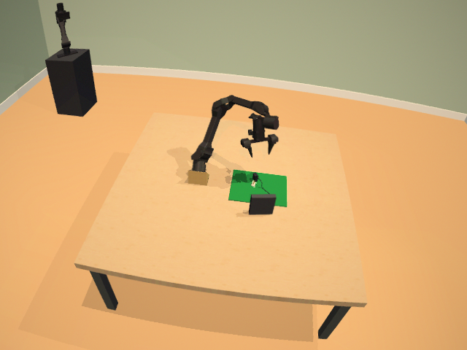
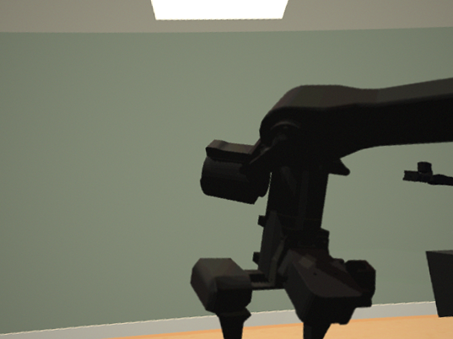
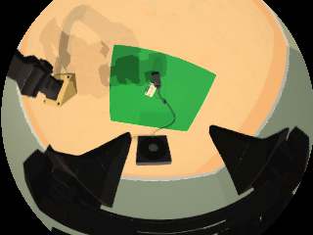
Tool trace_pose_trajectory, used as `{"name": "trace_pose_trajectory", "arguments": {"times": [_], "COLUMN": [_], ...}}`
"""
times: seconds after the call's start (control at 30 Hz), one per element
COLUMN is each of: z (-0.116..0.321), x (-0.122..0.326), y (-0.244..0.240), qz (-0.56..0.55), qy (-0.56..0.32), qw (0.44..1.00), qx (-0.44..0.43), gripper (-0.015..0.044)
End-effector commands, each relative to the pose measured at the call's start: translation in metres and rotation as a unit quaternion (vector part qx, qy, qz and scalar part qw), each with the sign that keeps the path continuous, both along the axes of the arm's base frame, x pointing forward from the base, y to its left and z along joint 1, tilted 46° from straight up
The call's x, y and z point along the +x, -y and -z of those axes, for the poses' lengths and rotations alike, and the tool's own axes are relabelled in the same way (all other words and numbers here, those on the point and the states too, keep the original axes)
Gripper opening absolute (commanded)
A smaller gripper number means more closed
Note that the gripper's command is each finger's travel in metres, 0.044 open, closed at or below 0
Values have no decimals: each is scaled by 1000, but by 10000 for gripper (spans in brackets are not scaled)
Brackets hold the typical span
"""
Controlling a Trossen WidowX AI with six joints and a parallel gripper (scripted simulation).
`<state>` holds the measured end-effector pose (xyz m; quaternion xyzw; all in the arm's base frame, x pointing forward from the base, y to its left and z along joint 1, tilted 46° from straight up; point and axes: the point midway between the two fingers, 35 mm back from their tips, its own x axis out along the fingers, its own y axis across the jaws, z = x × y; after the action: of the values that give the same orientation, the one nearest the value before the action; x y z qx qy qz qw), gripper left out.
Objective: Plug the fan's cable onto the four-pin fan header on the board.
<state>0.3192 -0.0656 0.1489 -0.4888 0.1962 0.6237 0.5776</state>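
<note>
Gripper hangs in the air above the green board, fingers spread wide and holding nothing, tips pointing down. In the wrist view both fingertips frame the scene from well above it, touching nothing.

On the board, toward the back edge, away from the fan, a small dark piece stands upright, with a pale piece just beside it. At this size it cannot be told which is the plug and which the four-pin header, nor whether they are mated. A thin black cable runs from them across the board to the fan, which stands at the board's near edge on the table.

Assessment: the connector work appears not yet started.

Risks:
- Descending with the fingers off the plug's centre line could knock it sideways or tip it.
- The short cable leaves little slack; pulling the plug away from the board could drag the fan.
- Pressing at a tilt could leave the plug partly seated on the pins.
- The wide fingers could brush the board on the way down.
</note>
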Motion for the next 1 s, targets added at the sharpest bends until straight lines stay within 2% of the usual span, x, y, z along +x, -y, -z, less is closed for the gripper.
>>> {"name": "trace_pose_trajectory", "arguments": {"times": [0.0, 0.33, 0.63, 0.97], "z": [2, 4, 71, 73], "x": [-10, -10, -12, -13], "y": [-28, -29, -97, -98], "qz": [-101, -101, -97, -97], "qy": [-9, -10, -42, -43], "qw": [991, 991, 988, 988], "qx": [89, 89, 110, 111], "gripper": [440, 440, 440, 440]}}
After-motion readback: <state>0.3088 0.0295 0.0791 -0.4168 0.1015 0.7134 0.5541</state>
